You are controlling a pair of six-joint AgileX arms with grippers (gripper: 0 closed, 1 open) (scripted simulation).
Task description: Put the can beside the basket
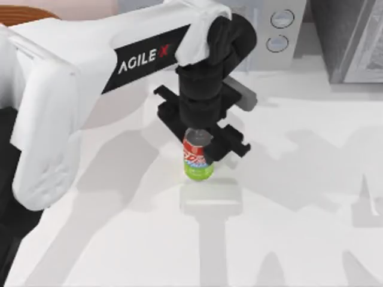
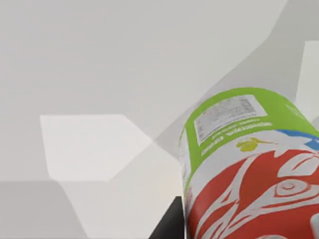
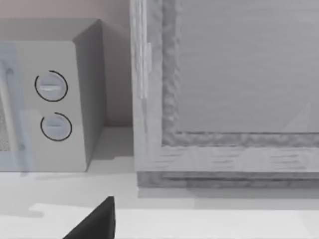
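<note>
The can (image 1: 198,159) is held upright in the left gripper (image 1: 202,142), above open white surface (image 1: 287,239).

White table (image 1: 287,239), pale reflection just below held can (image 1: 198,156); microwave (image 1: 281,30) behind gripper (image 1: 203,140).

White tabletop (image 1: 287,239) is bare on all sides of the can (image 1: 198,160), which the left gripper (image 1: 202,142) holds mid-table, so there's free room left, right and near edge. Obstacles sit along the far edge: microwave with 2 dials (image 1: 278,30), a grey framed cabinet (image 1: 353,42) at far right, and the basket (image 1: 27,15) at the far-left corner.
</note>
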